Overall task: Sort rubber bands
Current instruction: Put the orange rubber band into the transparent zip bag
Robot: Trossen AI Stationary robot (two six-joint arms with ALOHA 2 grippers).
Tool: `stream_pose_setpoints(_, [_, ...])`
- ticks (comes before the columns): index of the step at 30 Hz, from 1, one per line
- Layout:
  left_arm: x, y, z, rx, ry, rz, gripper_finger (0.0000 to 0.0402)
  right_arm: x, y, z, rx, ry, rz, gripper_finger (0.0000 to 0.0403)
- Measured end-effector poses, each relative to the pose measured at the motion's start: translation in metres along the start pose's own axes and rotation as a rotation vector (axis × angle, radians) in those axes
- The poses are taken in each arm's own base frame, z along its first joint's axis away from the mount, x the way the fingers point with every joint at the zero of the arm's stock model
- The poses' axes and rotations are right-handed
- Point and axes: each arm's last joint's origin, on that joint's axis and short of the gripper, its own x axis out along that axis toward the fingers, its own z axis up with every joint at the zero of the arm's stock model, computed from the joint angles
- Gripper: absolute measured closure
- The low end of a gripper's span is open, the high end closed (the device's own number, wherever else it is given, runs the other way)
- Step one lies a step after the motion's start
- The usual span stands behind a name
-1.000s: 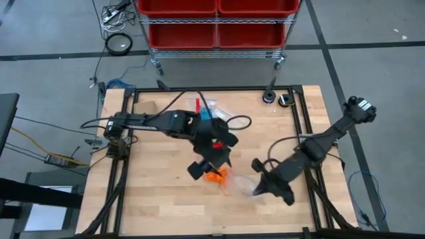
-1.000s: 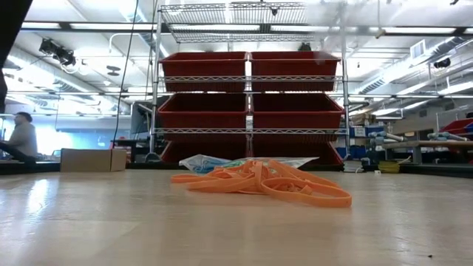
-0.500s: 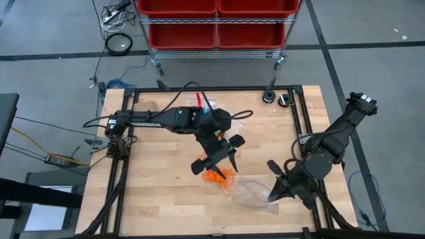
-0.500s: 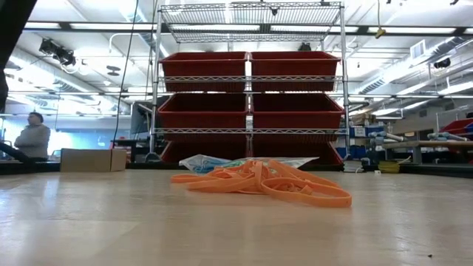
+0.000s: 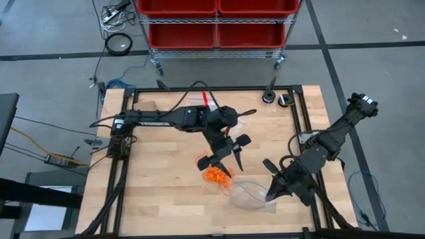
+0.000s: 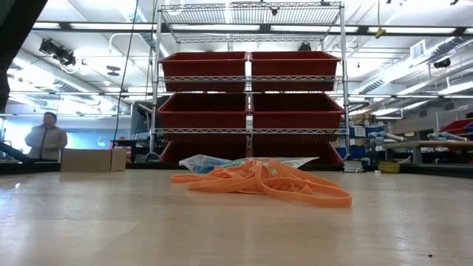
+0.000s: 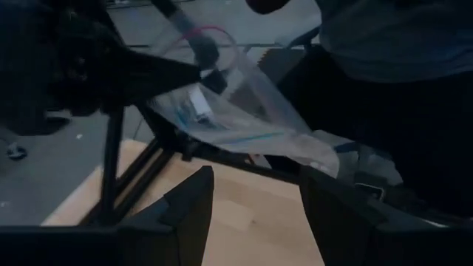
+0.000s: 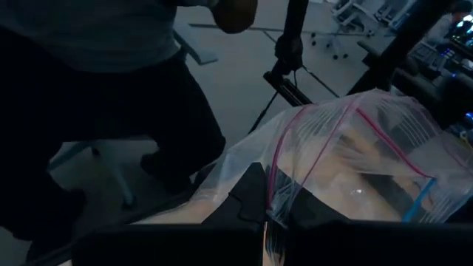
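Left gripper: the left gripper [image 5: 228, 154] is hanging over the middle of the table [image 5: 159, 192] with its fingers [image 7: 188, 210] spread apart and nothing between them — it is held high above the table.

Right gripper: the right gripper [image 5: 270, 192] is raised high over the near right part of the table, its fingers pressed together on the edge of a clear zip bag [image 5: 249, 194]; from the right wrist camera that bag [image 8: 347, 159] is bunching up right at the fingertips, showing a pink seal line.

Rubber bands: the orange rubber bands [image 5: 216, 176] are lying in a loose heap on the bare wood near the table's centre, well below the clear zip bag; from table height they [image 6: 266, 185] are spreading flat in overlapping loops.

Other bags: more clear bags [image 6: 203, 162] are lying farther back behind the heap — I cannot tell what is in them.

Cardboard box: a tan box [image 6: 92, 159] is sitting at the far left edge.

Room: red bins [image 6: 251, 66] are filling a wire rack behind the table, and a person [image 6: 46, 139] is standing at far left.
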Motion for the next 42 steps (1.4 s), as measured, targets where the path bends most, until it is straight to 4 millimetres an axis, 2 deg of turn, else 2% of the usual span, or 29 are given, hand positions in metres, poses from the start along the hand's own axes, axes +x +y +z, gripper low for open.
stream_pose_setpoints(9, [0.006, 0.001, -0.005, 0.016, -0.056, -0.062, 0.0193, 0.000, -0.002, -0.001, -0.011, -0.004, 0.007, 0.0403])
stream_pose_setpoints(16, [0.006, 0.007, -0.002, 0.071, -0.047, 0.014, 0.0193, 0.000, -0.004, -0.002, 0.018, 0.001, 0.001, 0.0403])
stream_pose_setpoints(21, [0.006, 0.008, 0.001, 0.091, -0.085, -0.001, 0.0193, 0.000, -0.005, -0.003, 0.045, 0.004, 0.003, 0.0403])
stream_pose_setpoints(31, [0.010, 0.000, 0.002, 0.086, -0.129, -0.093, 0.0193, 0.000, -0.005, -0.003, 0.071, 0.003, 0.007, 0.0403])
stream_pose_setpoints(42, [0.016, -0.003, 0.001, 0.122, -0.128, -0.120, 0.0193, 0.000, -0.010, -0.002, 0.086, -0.031, -0.001, 0.0403])
